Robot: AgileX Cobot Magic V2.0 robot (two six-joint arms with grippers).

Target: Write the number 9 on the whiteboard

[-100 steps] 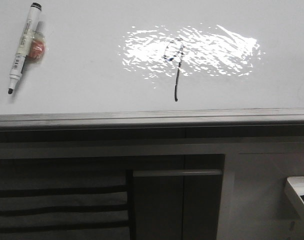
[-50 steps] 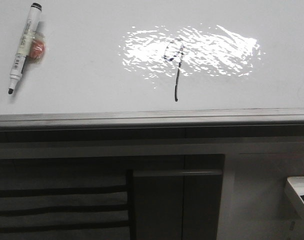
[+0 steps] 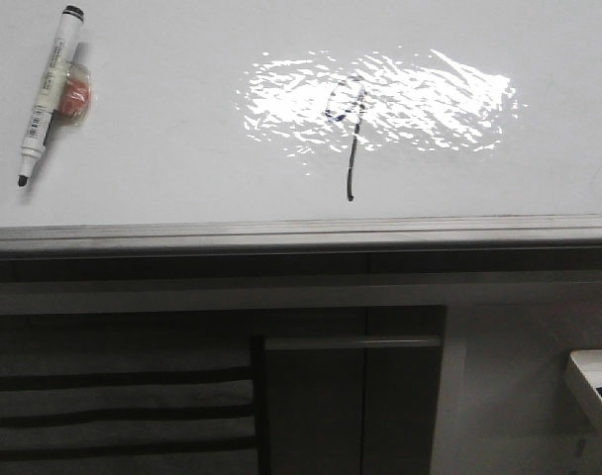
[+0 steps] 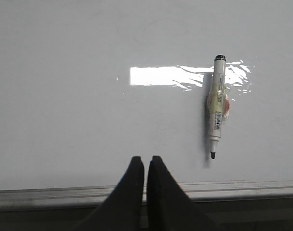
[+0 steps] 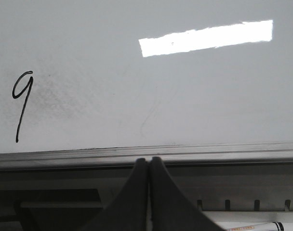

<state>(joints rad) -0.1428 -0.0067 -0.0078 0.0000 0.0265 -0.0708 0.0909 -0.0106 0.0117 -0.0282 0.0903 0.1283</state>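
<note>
Front view, nearest first: grey cabinet panels (image 3: 351,396) fill the lower half, and a white tray corner (image 3: 593,386) pokes in at the lower right. Above them runs the grey frame edge (image 3: 301,236) of the whiteboard (image 3: 162,148). On the board, the number 9 (image 3: 349,134) stands near the middle, its straight tail ending just short of the frame and its small loop lying inside the bright rippled glare patch (image 3: 380,99). Farther off at the upper left lies a marker pen (image 3: 46,91), uncapped, its dark tip toward the frame, with a small reddish object (image 3: 73,97) touching its barrel. Neither arm shows in this view.

Left wrist view: the left tool (image 4: 145,163) has its two black fingers pressed together, holding nothing, over the board's frame. The marker pen (image 4: 216,106) lies on the board well apart from it, tip toward the frame.

Right wrist view: the right tool (image 5: 148,166) is likewise pressed together and empty, at the frame edge. The number 9 (image 5: 21,103) sits well off to one side of it on the board, and another pen (image 5: 247,226) lies below the frame in the nearest corner of the picture.
</note>
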